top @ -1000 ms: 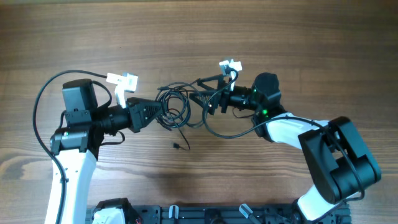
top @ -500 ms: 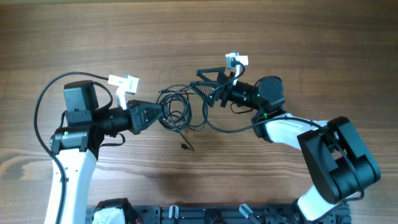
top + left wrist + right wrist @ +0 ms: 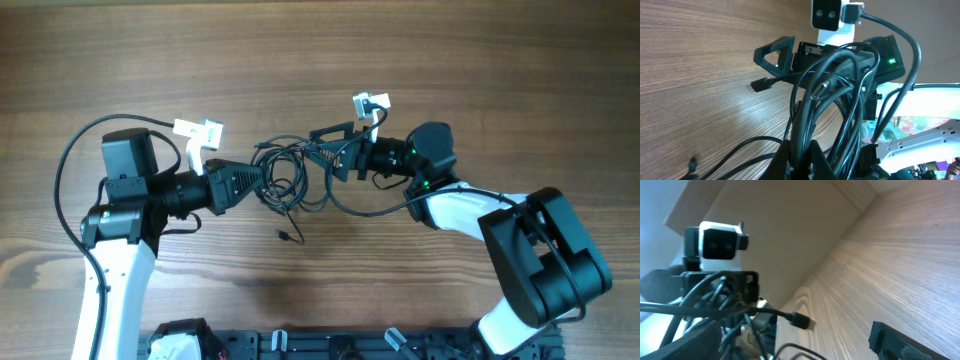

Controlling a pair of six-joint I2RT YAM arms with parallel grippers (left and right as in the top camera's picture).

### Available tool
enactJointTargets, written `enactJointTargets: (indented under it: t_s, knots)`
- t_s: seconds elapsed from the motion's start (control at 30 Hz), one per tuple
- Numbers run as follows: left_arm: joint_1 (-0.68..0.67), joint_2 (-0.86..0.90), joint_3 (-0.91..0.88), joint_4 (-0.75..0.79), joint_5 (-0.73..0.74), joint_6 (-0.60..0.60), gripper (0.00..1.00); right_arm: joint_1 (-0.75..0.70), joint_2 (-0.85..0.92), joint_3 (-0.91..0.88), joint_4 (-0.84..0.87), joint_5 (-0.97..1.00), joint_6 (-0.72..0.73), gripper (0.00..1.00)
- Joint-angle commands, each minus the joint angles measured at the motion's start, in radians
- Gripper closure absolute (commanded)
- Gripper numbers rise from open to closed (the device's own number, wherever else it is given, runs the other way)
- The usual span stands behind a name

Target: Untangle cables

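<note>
The cables [image 3: 285, 166] are a tangle of thin black loops held above the wood table between my two grippers. My left gripper [image 3: 262, 186] is shut on several strands of the bundle; the left wrist view shows the strands [image 3: 840, 100] pinched between its jaws [image 3: 800, 162]. My right gripper [image 3: 322, 152] is open at the tangle's right side, its fingers spread wide around strands [image 3: 715, 310]. One plug end [image 3: 801, 320] sticks out between its fingers [image 3: 787, 337]. A loose plug end [image 3: 285, 236] hangs above the table in front of the tangle.
A cable loop [image 3: 365, 212] trails right under the right arm. The left arm's thicker wire [image 3: 68, 160] arcs at the far left. A black rack [image 3: 330, 345] runs along the table's front edge. Bare wood table [image 3: 320, 50] lies behind.
The right gripper swung back and to the right with the strands, then returned left. The loose plug end swung right and back. The left gripper kept its hold and place.
</note>
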Motion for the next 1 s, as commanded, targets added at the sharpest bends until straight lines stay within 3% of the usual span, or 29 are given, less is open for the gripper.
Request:
enactJointTargets:
  t_s: [0.0, 0.13, 0.3, 0.53, 0.57, 0.67, 0.87, 0.97]
  knots:
    - [0.005, 0.001, 0.006, 0.003, 0.034, 0.016, 0.96, 0.001, -0.007, 0.003, 0.048, -0.003, 0.049, 0.03]
    - [0.005, 0.001, 0.006, -0.016, 0.035, 0.015, 0.96, 0.001, -0.007, 0.003, 0.047, 0.14, 0.048, 0.04]
    - [-0.002, 0.001, 0.006, -0.037, 0.129, 0.023, 0.96, 0.001, -0.007, 0.007, 0.042, 0.278, 0.034, 0.16]
    - [-0.064, 0.001, 0.006, -0.033, 0.161, 0.023, 0.96, 0.0, -0.007, 0.076, -0.039, 0.23, -0.084, 0.23]
    - [-0.069, 0.001, 0.006, -0.031, 0.161, 0.023, 0.96, 0.0, -0.007, 0.088, -0.05, 0.194, -0.098, 0.23]
    - [-0.066, 0.001, 0.006, -0.009, 0.161, 0.018, 0.96, -0.003, -0.007, 0.108, -0.087, 0.067, -0.157, 0.02]
    - [0.006, 0.001, 0.006, 0.084, 0.162, -0.131, 0.96, -0.123, -0.011, 0.108, -0.246, -0.048, -0.178, 0.0]
    - [0.036, 0.001, 0.006, 0.091, 0.162, -0.139, 0.96, -0.206, -0.045, 0.109, -0.371, -0.044, -0.17, 0.01]
